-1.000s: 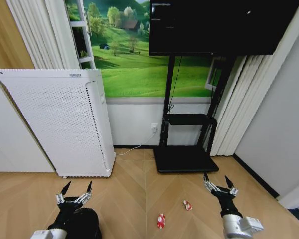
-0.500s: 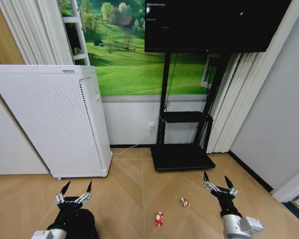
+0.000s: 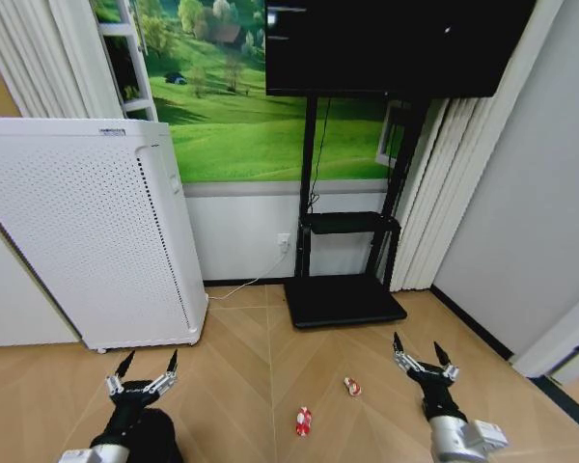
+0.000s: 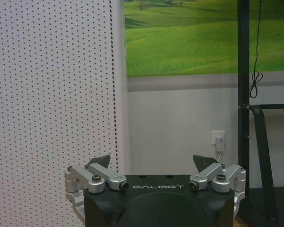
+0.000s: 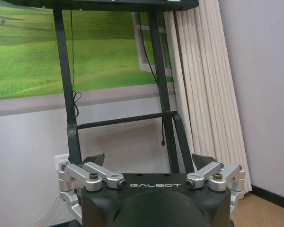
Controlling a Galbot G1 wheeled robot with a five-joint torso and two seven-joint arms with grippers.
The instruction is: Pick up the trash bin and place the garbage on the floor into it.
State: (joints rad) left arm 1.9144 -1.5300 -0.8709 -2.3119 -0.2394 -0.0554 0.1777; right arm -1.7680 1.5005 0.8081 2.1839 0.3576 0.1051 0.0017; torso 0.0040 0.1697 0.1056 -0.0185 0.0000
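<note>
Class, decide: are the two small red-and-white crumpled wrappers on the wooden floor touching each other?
Apart. The head view shows bare wooden floor plainly between one red-and-white crumpled wrapper and the other red-and-white wrapper.

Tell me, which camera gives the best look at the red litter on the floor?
The head view: two pieces of garbage lie on the wooden floor between the raised grippers. The wrist views look toward the wall, above the litter.
</note>
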